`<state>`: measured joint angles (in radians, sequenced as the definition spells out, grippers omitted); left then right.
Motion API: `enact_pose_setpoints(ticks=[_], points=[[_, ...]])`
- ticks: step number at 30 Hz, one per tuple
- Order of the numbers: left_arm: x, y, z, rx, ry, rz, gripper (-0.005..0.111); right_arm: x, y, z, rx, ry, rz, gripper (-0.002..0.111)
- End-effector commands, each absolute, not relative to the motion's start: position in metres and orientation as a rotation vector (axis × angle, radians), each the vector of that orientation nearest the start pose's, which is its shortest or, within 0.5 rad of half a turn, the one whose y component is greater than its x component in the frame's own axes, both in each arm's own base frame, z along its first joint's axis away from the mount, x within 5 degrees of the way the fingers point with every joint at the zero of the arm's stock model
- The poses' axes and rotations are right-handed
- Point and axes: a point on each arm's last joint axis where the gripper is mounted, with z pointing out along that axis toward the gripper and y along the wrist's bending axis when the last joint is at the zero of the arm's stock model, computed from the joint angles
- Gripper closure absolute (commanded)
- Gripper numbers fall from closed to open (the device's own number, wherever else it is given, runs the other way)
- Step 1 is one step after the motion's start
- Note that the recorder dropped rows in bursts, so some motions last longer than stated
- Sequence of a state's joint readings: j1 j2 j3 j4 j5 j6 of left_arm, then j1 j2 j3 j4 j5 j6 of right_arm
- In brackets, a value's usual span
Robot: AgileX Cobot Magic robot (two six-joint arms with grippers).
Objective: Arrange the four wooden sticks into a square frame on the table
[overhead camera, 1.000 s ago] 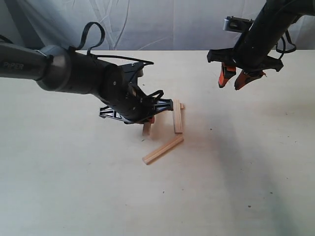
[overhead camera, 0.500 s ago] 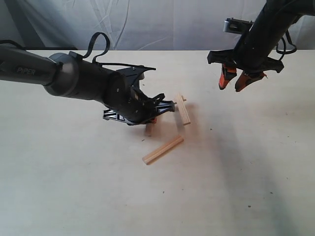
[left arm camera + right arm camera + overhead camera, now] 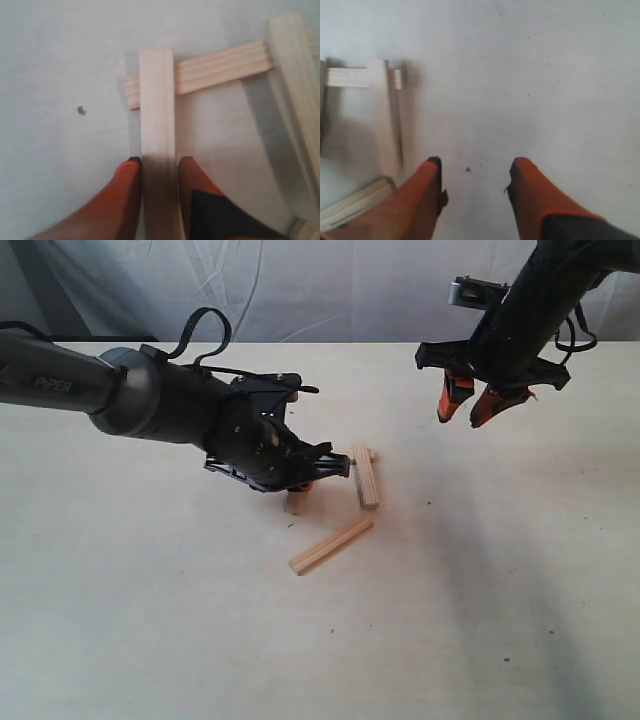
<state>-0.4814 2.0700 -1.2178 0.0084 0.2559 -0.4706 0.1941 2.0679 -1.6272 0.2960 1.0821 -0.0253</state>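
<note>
My left gripper [image 3: 158,162] is shut on one wooden stick [image 3: 157,115], whose far end lies across a second stick [image 3: 225,67]. A third stick [image 3: 295,85] crosses that second one's other end. In the exterior view the left gripper [image 3: 303,484] is low over the table [image 3: 150,620], with the held stick [image 3: 295,503] poking out beneath it. The third stick [image 3: 366,476] lies just to its right, and the fourth stick [image 3: 332,545] lies apart and diagonal in front. My right gripper [image 3: 470,405] hangs open and empty above the table at the back right; its orange fingers [image 3: 427,195] show from the wrist.
A pale wrinkled cloth backdrop [image 3: 330,290] rises behind the table's far edge. The left arm's dark body [image 3: 160,405] stretches in from the left over the tabletop. Tiny dark specks [image 3: 468,169] dot the surface.
The left gripper shifted slightly toward the back with its stick. The stick on the right swung outward, then settled back near its first place. The right gripper drifted a little to the left.
</note>
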Motion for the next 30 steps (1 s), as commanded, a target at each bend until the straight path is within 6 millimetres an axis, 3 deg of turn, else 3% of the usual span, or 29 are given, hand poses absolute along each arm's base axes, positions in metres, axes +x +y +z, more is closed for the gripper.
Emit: enact_pose_setpoints(ticks=[1,6,10,11,12,14,15,16,18,22,26,30], points=[[0.367,-0.19,0.116,0.078,2.616,-0.307,0.068,0.41,0.121,0.202,-0.191,2.957,0.438,0.065],[0.365,-0.189,0.126,0.08,2.616,-0.303,0.065,0.407,0.129,0.199,-0.205,2.964,0.476,0.065],[0.365,-0.18,0.156,0.057,2.579,-0.309,0.065,0.404,0.129,0.205,-0.361,2.954,0.469,0.065],[0.365,-0.165,0.175,0.033,2.566,-0.284,0.065,0.399,0.128,0.21,-0.524,2.944,0.466,0.065],[0.366,-0.153,0.183,0.017,2.568,-0.255,0.065,0.396,0.13,0.212,-0.587,2.942,0.477,0.065],[0.365,-0.121,0.199,-0.052,2.611,-0.164,0.065,0.379,0.141,0.212,-0.913,2.873,0.558,0.065],[0.364,-0.105,0.205,-0.101,2.633,-0.132,0.065,0.364,0.156,0.207,-1.185,2.77,0.631,0.065],[0.363,-0.098,0.207,-0.115,2.642,-0.119,0.065,0.357,0.165,0.203,-1.301,2.709,0.662,0.065],[0.354,-0.091,0.203,-0.035,2.678,-0.075,0.065,0.332,0.192,0.184,-1.705,2.468,0.63,0.065],[0.351,-0.09,0.195,-0.027,2.681,-0.076,0.065,0.308,0.223,0.17,-2.203,1.985,0.496,0.065],[0.352,-0.087,0.195,-0.037,2.673,-0.081,0.065,0.308,0.245,0.156,-2.277,1.785,0.372,0.065],[0.352,-0.087,0.195,-0.037,2.669,-0.083,0.065,0.309,0.248,0.135,-2.32,1.776,0.377,0.065]])
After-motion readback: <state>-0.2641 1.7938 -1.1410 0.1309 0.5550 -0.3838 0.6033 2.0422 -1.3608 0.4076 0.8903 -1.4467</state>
